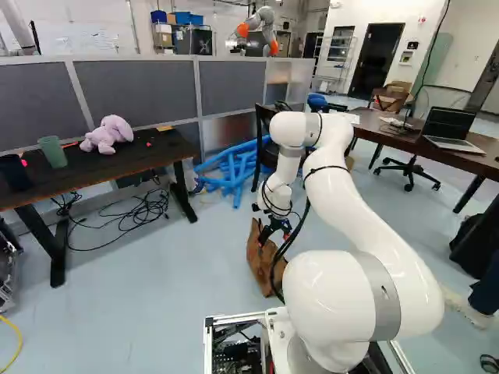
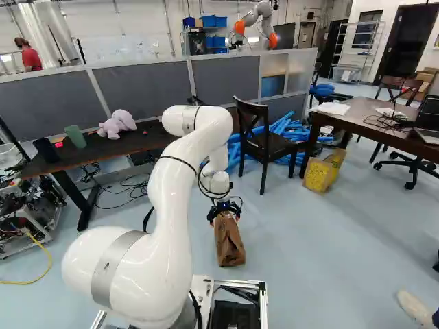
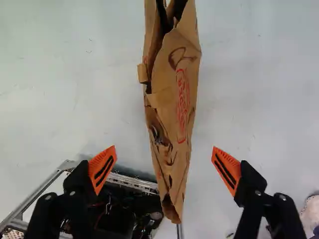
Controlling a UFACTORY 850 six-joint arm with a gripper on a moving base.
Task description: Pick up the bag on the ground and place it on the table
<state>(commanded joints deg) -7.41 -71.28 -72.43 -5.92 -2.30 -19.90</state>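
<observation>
While our orange-padded black gripper (image 3: 164,167) stands spread astride the creased brown paper bag (image 3: 172,99) on the pale-blue floor (image 1: 156,312), we have gripping, lifting and placing left.

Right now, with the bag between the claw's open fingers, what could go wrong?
Most of the bag extends ahead of the claw, so gripping near this end might let it tilt or swing when lifted. Its paper is creased and folded, so it could crumple or slip as the fingers close.
</observation>
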